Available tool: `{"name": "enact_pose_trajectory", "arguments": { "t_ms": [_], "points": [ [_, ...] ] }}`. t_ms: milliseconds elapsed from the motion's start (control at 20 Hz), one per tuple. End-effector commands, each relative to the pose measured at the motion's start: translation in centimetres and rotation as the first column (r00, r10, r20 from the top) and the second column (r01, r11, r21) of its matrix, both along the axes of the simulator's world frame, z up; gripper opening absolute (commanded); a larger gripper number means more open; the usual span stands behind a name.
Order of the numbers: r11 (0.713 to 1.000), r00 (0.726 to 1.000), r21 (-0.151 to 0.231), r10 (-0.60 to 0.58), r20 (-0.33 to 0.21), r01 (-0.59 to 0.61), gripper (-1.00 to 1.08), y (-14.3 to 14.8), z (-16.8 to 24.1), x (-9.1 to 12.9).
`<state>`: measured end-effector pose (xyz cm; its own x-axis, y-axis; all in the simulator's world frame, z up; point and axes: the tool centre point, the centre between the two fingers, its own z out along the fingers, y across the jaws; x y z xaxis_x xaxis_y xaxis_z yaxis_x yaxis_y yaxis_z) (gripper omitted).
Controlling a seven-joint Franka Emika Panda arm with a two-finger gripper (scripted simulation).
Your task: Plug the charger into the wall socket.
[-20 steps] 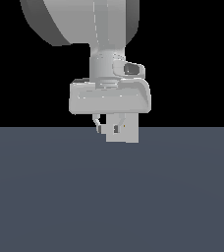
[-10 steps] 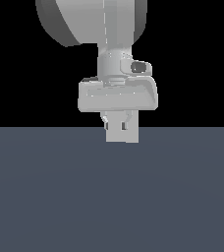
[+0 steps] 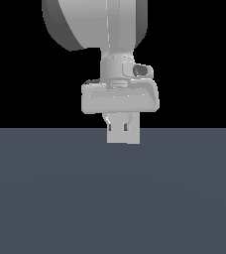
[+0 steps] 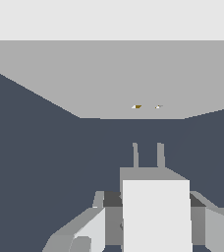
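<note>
Over the last second the arm has slid toward the exterior view's right, and the tool (image 3: 123, 123) has travelled with it, staying at about the same height just above the far edge of the dark surface (image 3: 113, 198). The tool is clamped on the charger (image 4: 155, 211), its fingers (image 4: 87, 231) pressed against the block's two sides. In the wrist view the charger's two prongs (image 4: 147, 155) point ahead at the wall socket (image 4: 114, 81), a pale upright plate standing on the surface with two small yellowish holes (image 4: 147, 106). Prongs and holes are apart, with open surface between them, and the pairs look nearly lined up, the holes sitting perhaps a touch to one side. To do this step well, I would trim that sideways offset first, keep the block level so both prongs stay parallel to the holes' axis, then push straight in slowly, without loosening the grasp until the block sits flush against the plate.
</note>
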<state>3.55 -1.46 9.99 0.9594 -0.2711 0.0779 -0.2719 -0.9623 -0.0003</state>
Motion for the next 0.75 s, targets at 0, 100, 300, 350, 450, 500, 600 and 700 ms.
{"name": "enact_pose_trajectory", "arguments": {
  "t_ms": [0, 100, 300, 350, 450, 500, 600, 700],
  "points": [
    [1.0, 1.0, 0.0, 0.0, 0.0, 0.0, -1.0, -0.2, 0.0, 0.7],
    [1.0, 1.0, 0.0, 0.0, 0.0, 0.0, -1.0, -0.4, 0.0, 1.5],
    [1.0, 1.0, 0.0, 0.0, 0.0, 0.0, -1.0, -0.8, 0.0, 2.7],
    [1.0, 1.0, 0.0, 0.0, 0.0, 0.0, -1.0, -0.8, 0.0, 2.9],
    [1.0, 1.0, 0.0, 0.0, 0.0, 0.0, -1.0, -0.9, 0.0, 3.3],
    [1.0, 1.0, 0.0, 0.0, 0.0, 0.0, -1.0, -0.9, 0.0, 3.4],
    [1.0, 1.0, 0.0, 0.0, 0.0, 0.0, -1.0, -1.0, 0.0, 3.5],
    [1.0, 1.0, 0.0, -0.001, 0.0, 0.001, -1.0, -1.0, 0.0, 3.6]
  ]
}}
